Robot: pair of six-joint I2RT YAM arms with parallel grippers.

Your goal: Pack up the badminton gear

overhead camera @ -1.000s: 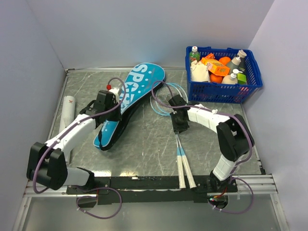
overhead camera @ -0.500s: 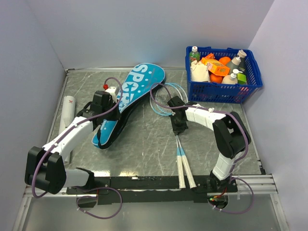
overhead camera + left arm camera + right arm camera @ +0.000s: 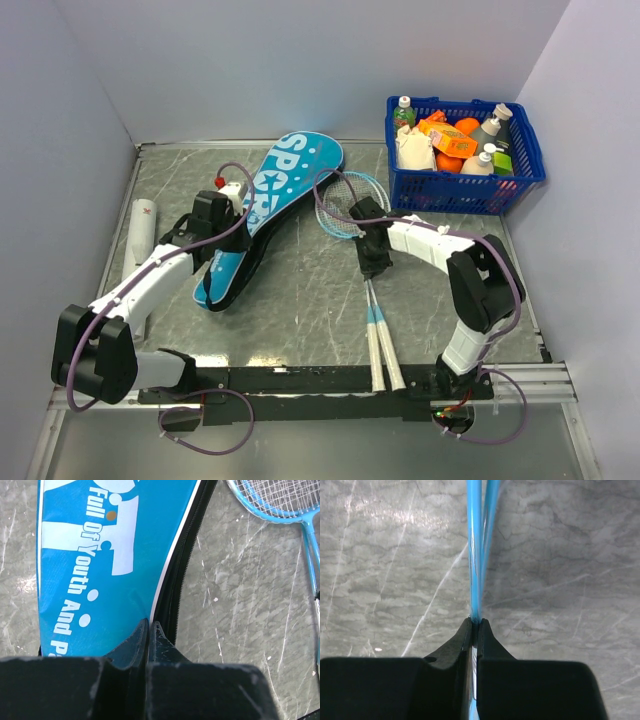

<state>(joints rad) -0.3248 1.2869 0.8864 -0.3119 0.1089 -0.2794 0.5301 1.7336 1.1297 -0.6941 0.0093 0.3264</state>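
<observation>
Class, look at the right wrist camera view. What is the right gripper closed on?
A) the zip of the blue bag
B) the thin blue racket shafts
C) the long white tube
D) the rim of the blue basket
B: in the right wrist view the right gripper is shut, and the racket shafts run straight out from between its fingertips.

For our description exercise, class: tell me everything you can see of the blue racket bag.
The blue racket bag is racket-shaped and fabric-like, with white lettering and dots and a black zip along its edge. It lies on the grey table, wide end toward the far side. The left claw, shut, pinches its edge at the zip.
</observation>
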